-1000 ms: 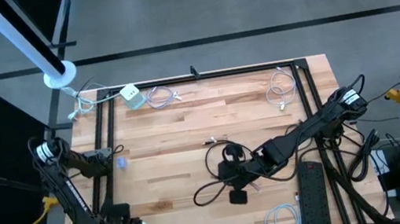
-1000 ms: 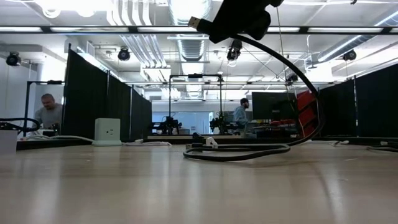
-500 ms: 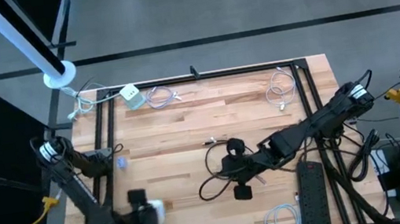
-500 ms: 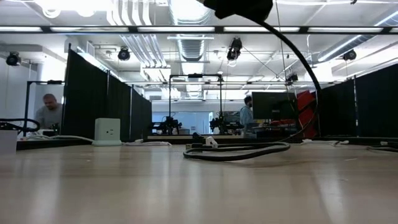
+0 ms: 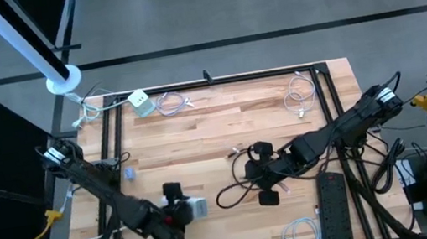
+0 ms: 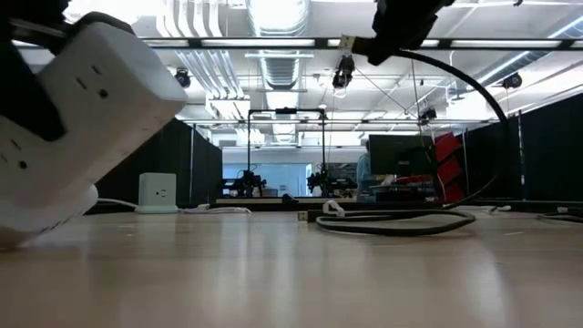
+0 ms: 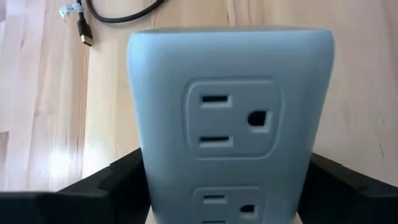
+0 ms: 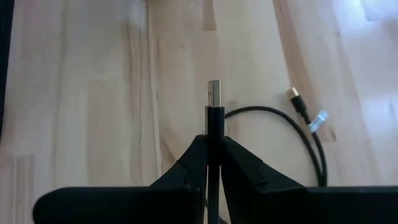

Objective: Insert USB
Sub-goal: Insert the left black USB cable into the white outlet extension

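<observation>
My left gripper [image 5: 185,209] is over the table's near middle, shut on a white power block [image 7: 230,118] whose face carries outlets. In the low view the block [image 6: 73,118] looms large and tilted at the left. My right gripper [image 5: 265,171] is to its right, above the table, shut on the plug of a black USB cable [image 5: 241,190]. The plug's metal tip [image 8: 214,96] sticks out past the fingertips. The cable's loops lie on the wood, and its other end [image 8: 297,99] rests flat on the table. My left gripper pinches the block between its two fingers [image 7: 124,180] by two opposite side walls [image 7: 140,155], slanting down from the table's left. The outlet face looks toward the wrist. The block is tilted; I cannot tell whether its lower edge touches the table. My right gripper pinches the plug's black body [image 8: 214,118] just behind the metal tip, slanting down from the table's right, with the fingers lying along the plug. The plug is lifted clear [image 6: 346,43], and the cable hangs in a slack arc down to its loops [image 6: 392,220] on the table.
A second white power block [image 5: 141,102] sits at the far left corner beside a coiled white cable [image 5: 173,103]. More white coils lie at the far right [image 5: 301,94] and near right [image 5: 301,233]. A black power strip [image 5: 333,212] lies along the right rail.
My left gripper has swung from the near left corner toward the table's middle with the white block and has turned on the way; the block now fills the left of the low view. My right gripper has moved slightly right and up with the plug, dragging the cable's loops rightward.
</observation>
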{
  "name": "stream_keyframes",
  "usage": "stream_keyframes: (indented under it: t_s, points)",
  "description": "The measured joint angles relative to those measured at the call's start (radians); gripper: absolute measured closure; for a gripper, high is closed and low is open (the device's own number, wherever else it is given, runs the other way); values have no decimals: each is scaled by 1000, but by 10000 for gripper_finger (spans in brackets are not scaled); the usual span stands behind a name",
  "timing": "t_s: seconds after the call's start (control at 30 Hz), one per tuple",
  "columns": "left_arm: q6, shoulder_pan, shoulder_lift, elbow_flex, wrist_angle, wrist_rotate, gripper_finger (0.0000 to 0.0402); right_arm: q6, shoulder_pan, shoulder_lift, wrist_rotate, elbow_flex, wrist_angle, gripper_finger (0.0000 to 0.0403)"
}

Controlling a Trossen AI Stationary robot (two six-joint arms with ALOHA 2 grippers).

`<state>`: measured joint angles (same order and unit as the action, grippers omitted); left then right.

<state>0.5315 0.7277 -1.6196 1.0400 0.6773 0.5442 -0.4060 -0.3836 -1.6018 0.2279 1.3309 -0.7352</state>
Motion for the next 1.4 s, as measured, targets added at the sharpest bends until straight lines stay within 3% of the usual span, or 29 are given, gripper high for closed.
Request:
stream_keyframes:
  t_s: [0.37,0.5,0.63,0.8,1.07,1.23,1.4]
  points:
    - [91,8,60,3,70,-23,106,-3,-2,-6,0,-26,78,384]
    - [140,9,109,4,82,5,106,-2,-2,-6,0,-26,85,384]
    - [295,11,121,-15,56,96,106,0,-2,-6,0,-26,91,384]
    - [351,38,127,-109,-148,238,106,4,-2,-6,0,-26,91,384]
    - [314,75,129,-360,-646,403,106,36,1,-12,-13,-26,100,384]
    - [248,76,122,-520,-934,423,106,105,2,-52,-27,-26,134,384]
    - [169,78,114,-600,-1093,422,106,229,2,-87,-24,-26,277,384]
